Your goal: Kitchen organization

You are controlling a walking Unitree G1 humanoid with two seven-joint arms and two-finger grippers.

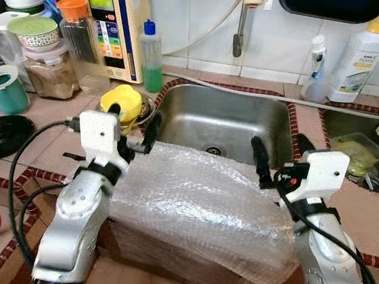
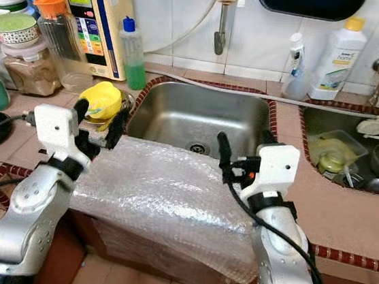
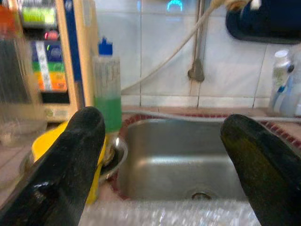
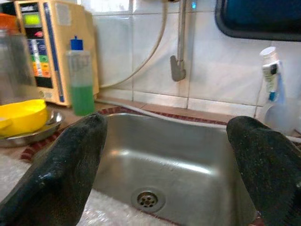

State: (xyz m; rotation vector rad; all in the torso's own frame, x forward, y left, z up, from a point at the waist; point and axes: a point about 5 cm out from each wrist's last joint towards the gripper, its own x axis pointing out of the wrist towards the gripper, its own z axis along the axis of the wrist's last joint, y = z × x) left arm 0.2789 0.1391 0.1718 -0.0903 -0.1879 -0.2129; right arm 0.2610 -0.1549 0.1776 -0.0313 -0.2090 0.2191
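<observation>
A clear, dimpled bubble wrap sheet [image 1: 196, 204] covers the counter's front edge. At twelve o'clock the sink [image 1: 222, 122] is grey steel with a dark red tile border. At ten o'clock sit a yellow bowl [image 1: 124, 100] and a bottle [image 1: 151, 59] of green liquid with a blue cap.

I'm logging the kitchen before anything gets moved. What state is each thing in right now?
left gripper: open, holding nothing, over the bubble wrap
right gripper: open, holding nothing, at the sink's front edge
bubble wrap: draped over the counter's front edge
sink: empty, dry-looking
green soap bottle: upright, capped, partly full
white detergent bottle: upright, capped
orange-lidded jar: upright, closed
</observation>
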